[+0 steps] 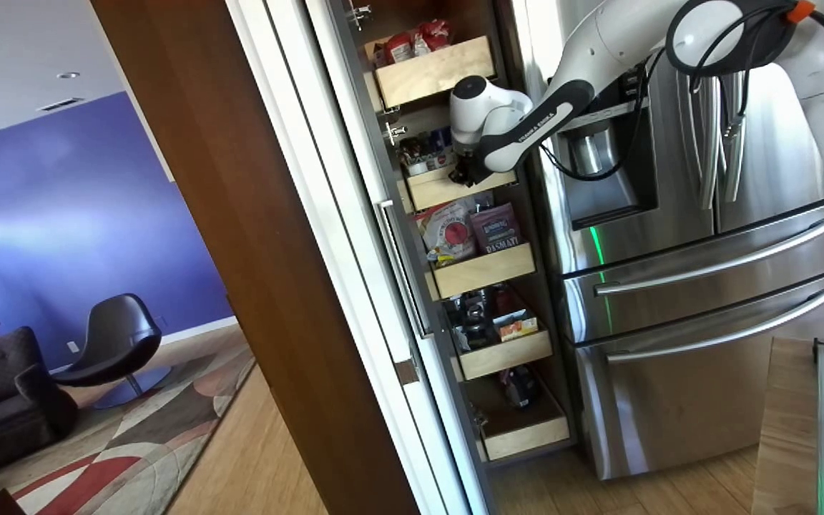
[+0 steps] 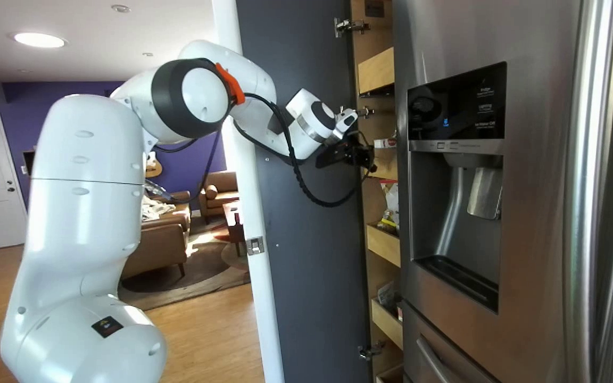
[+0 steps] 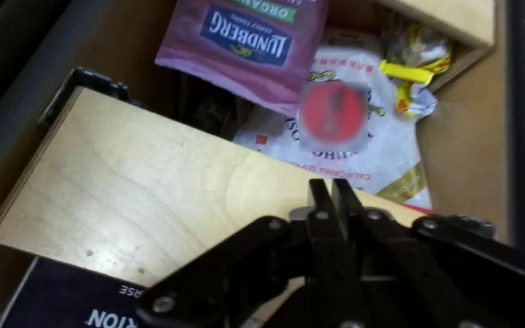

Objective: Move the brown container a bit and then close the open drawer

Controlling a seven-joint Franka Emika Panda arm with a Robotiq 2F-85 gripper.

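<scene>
The gripper [image 3: 328,183] has its fingertips a narrow slit apart, with nothing between them. In the wrist view, which stands upside down, they lie over a pale wood drawer front [image 3: 153,182]; I cannot tell if they touch it. An exterior view places the gripper [image 1: 465,177] at the right half of that drawer front [image 1: 435,192], second from the top in view. Similar light-wood drawers sit above and below, and which one is the open drawer I cannot tell. No brown container can be made out; it is hidden or out of view.
A maroon rice bag [image 3: 235,54] and a white rice bag [image 3: 390,150] stand in the drawer below. Behind the drawer front is a navy box [image 3: 66,296]. A dark cabinet door [image 2: 306,229] and the steel fridge [image 2: 455,287] flank the drawers.
</scene>
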